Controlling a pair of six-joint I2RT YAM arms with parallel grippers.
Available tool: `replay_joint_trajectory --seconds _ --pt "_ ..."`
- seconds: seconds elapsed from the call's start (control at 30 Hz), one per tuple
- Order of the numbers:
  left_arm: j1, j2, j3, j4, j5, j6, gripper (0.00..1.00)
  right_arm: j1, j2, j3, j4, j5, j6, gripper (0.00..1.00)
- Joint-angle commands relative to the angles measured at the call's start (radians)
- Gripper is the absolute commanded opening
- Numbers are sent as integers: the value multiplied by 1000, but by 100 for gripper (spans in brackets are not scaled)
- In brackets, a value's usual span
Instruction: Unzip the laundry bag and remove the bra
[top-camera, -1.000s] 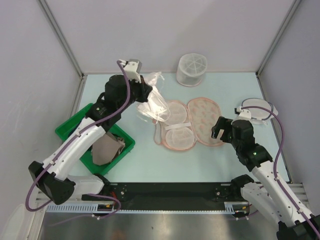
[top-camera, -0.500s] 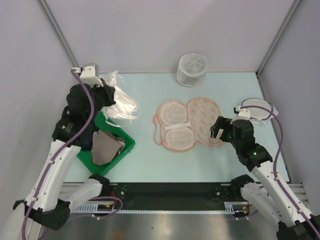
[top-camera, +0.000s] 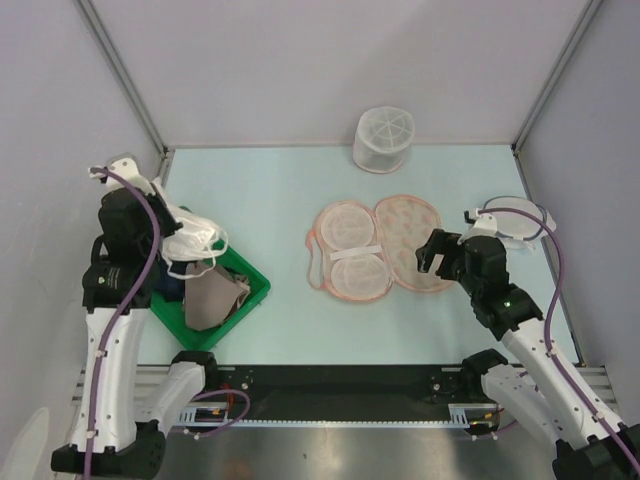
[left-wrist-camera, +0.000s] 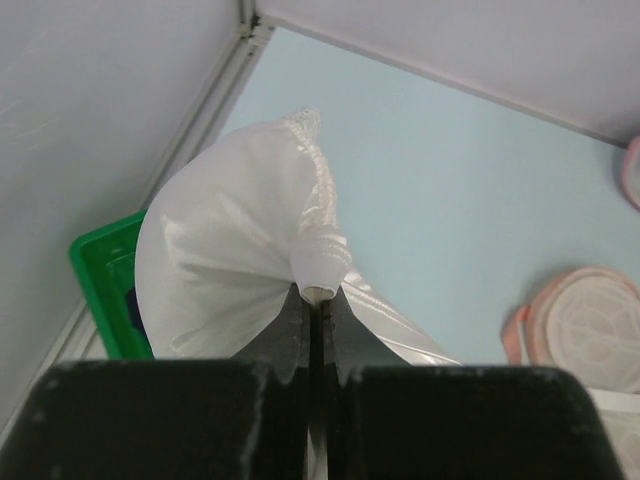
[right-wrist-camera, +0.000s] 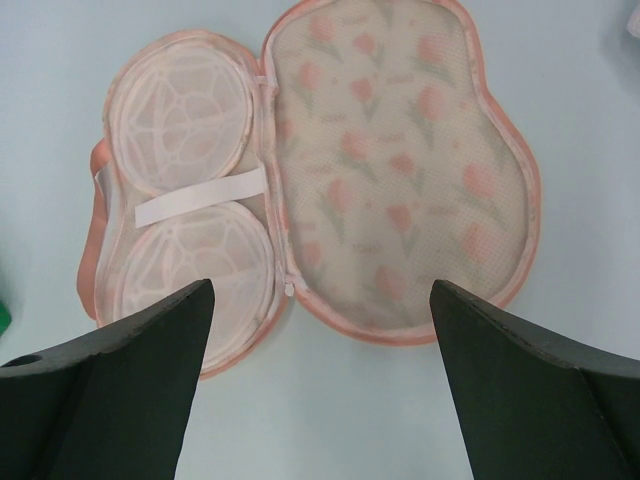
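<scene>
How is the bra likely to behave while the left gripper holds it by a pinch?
Probably floppy: the bra bunches and sags around the left gripper, shut on a fold. Likely light, since one small pinch holds it. Its thin straps dangle over the green bin and might snag.

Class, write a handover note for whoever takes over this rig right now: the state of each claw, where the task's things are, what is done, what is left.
Left claw: shut on the small white satin bra, held by the green plastic tray.
Right claw: open and empty, at the near right edge of the peach tulip-print peanut-shaped laundry bag.
Bag: unzipped, lying open and flat.
Done: unzipping; bra is out.
Left: probably only setting the bra down.
</scene>
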Motion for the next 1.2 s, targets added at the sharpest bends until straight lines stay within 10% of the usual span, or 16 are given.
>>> replay_joint_trajectory --seconds 0.0,0.6,0.77,0.83,0.93,1.17 --pt "59 -61 -28 -38 -62 33 0 -6 12 4 67 -31 -6 95" --pt "200 82 -332 185 99 26 0 -9 15 -13 86 -51 1 95" --pt "262 152 -353 163 123 13 35 -11 19 -18 89 -49 1 95" --pt "291 171 -367 159 126 12 73 -12 22 -18 90 -51 1 95" --pt "311 181 -381 157 126 9 99 -12 27 -21 96 -54 4 95" --pt "314 115 -350 156 82 29 100 -14 59 -24 109 -57 12 95"
